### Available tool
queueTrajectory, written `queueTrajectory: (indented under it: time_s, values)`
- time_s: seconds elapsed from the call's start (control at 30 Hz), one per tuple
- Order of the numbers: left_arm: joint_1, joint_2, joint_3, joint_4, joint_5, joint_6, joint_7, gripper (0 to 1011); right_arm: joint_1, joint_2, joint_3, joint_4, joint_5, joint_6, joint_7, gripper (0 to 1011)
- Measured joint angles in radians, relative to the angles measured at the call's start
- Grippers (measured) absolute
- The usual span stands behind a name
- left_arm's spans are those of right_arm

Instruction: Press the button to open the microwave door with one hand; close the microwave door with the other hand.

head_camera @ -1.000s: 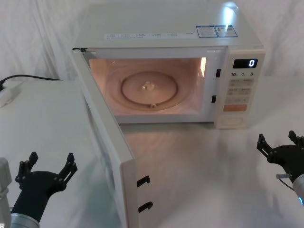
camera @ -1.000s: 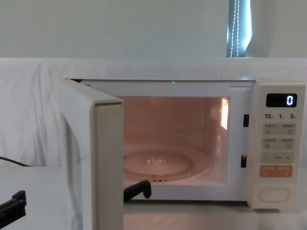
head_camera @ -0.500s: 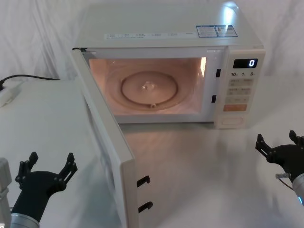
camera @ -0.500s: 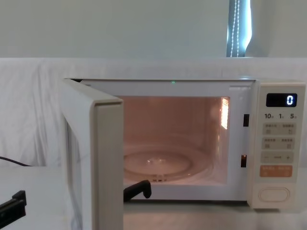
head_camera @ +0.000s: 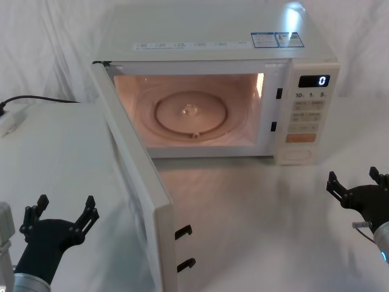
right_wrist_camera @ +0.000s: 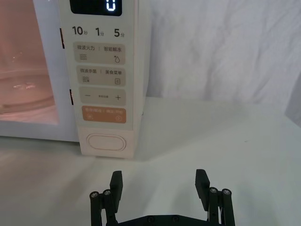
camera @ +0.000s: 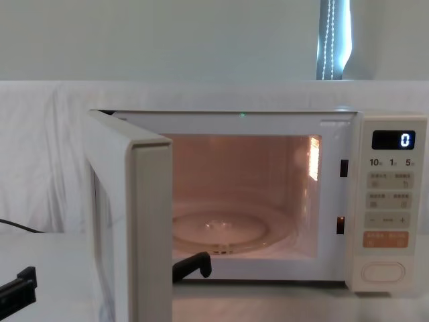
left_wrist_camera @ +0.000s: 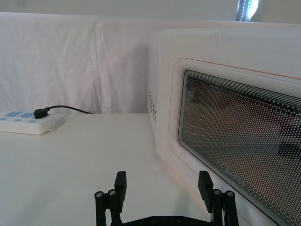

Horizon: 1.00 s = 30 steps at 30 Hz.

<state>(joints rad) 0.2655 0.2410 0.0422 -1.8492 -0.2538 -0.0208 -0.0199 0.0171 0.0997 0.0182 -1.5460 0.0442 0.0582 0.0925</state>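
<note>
With the door (head_camera: 137, 201) swung wide open toward the robot's left and the cavity lit, the opening half looks done; closing is left. Left gripper (head_camera: 59, 214) sits low on the table (head_camera: 55, 152), jaws wide, just outside the door's outer face. Right gripper (head_camera: 355, 185) rests in front of the button (head_camera: 297, 154), apart from it, jaws wide, holding nothing

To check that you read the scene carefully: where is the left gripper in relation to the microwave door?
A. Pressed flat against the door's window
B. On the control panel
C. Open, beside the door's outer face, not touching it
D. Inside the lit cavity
C: in the head view the left gripper hangs open beside the outer face of the swung-open microwave door, with a gap between them.
</note>
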Motion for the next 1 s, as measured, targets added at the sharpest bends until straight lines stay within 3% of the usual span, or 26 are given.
queueTrajectory:
  time_s: [0.33,0.43,0.9,1.0]
  values:
    - [0.0,0.0,0.0,0.0,0.0,0.0,0.0,999,0.0,0.0,0.0,0.0,-0.001,0.0,0.0,1002]
    - [0.0,0.0,0.0,0.0,0.0,0.0,0.0,951,0.0,0.0,0.0,0.0,-0.001,0.0,0.0,1002]
    - [0.0,0.0,0.0,0.0,0.0,0.0,0.0,563,0.0,0.0,0.0,0.0,-0.001,0.0,0.0,1002]
    - [0.0,0.0,0.0,0.0,0.0,0.0,0.0,418,0.0,0.0,0.0,0.0,-0.001,0.0,0.0,1002]
